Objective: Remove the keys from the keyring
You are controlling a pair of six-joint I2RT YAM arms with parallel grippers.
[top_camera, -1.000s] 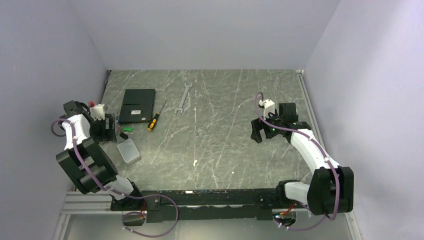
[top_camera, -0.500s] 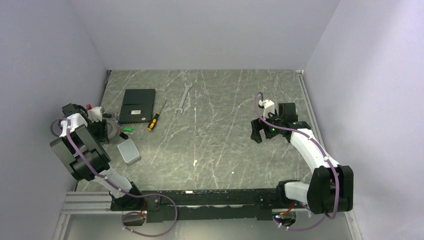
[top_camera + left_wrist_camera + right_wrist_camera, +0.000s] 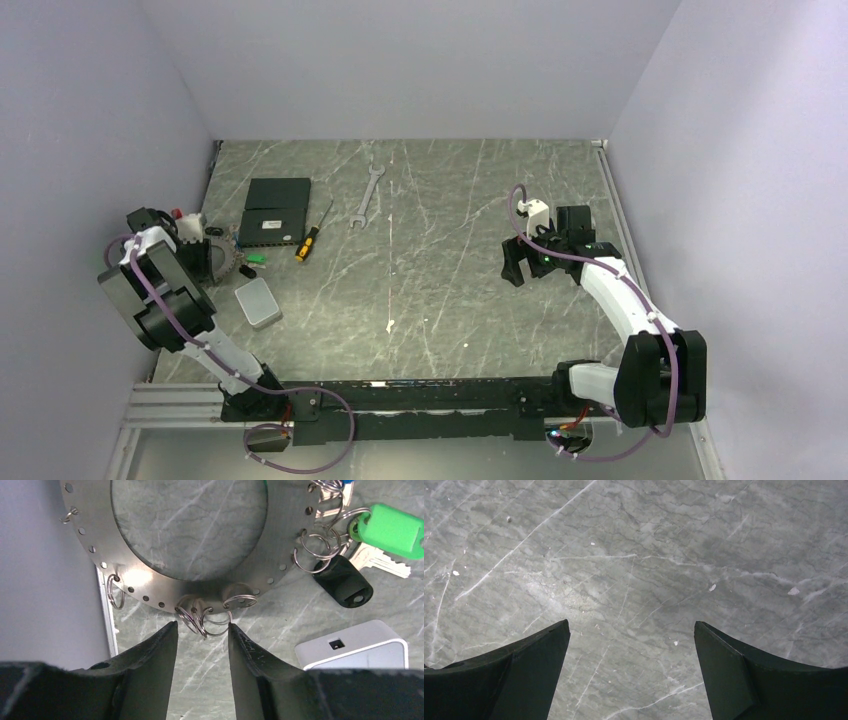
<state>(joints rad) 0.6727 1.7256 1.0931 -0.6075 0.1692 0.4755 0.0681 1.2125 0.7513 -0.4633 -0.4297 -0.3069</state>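
The keyring [image 3: 150, 582] is a wide flat metal hoop with holes round its rim, lying on the table at the far left [image 3: 228, 258]. Small split rings hang from it. A green-headed key [image 3: 392, 530], a black fob [image 3: 342, 582] and a silver key blade [image 3: 380, 562] hang at its right side; the green head also shows in the top view [image 3: 257, 260]. My left gripper [image 3: 201, 625] is open at the hoop's near edge, with a few split rings [image 3: 207, 622] between its fingertips. My right gripper [image 3: 631, 630] is open and empty over bare table [image 3: 525, 265].
A small grey box [image 3: 257, 301] lies just right of the left gripper. A black box [image 3: 277, 212], a screwdriver [image 3: 312, 237] and a silver wrench [image 3: 368, 197] lie farther back. The side wall is close on the left.
The left arm's elbow has swung left and the gripper has drawn back a little, so the hoop now shows beside it. The right arm has not moved.
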